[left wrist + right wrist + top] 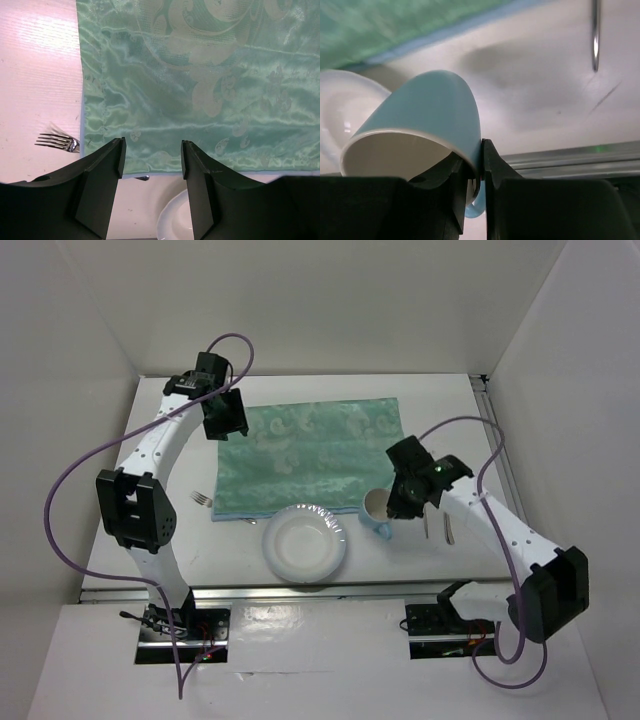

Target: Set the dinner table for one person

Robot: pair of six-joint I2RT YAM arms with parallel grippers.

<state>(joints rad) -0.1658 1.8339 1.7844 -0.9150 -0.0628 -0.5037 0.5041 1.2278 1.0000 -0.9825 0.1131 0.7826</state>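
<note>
subject: cup [420, 115], light blue outside, cream inside, glazed. it is held above the white surface [440, 410] just off the near right corner of the green mat [310, 455] and just right of the plate [305, 545].

handling judgement: rigid, light and brittle. the glaze looks slick, so a thin pinch may pivot. a knock against the plate could chip either piece.

grip: the right pincer [481, 150] is closed on the cup wall at the rim, one finger inside and one outside, beside the handle loop. the hold is narrow and off to one side. the wrist view shows the cup leaning away from the fingers, so slow travel is advised. a hold across the body would be steadier, if the jaws span it.

left pincer [152, 150]: open and empty, hovering over the left part of the mat.

surroundings: the plate is white, shallow and empty, and sits on the surface touching or overlapping the mat's near edge. a fork [57, 141] lies at the mat's left near corner, tines clear of the cloth. more cutlery [449, 530] lies right of the cup, partly hidden under the right arm; type not determined. the mat is soft, glossy fabric and is likely to slide or wrinkle if dragged. a metal rail [300, 592] runs along the near edge.
</note>
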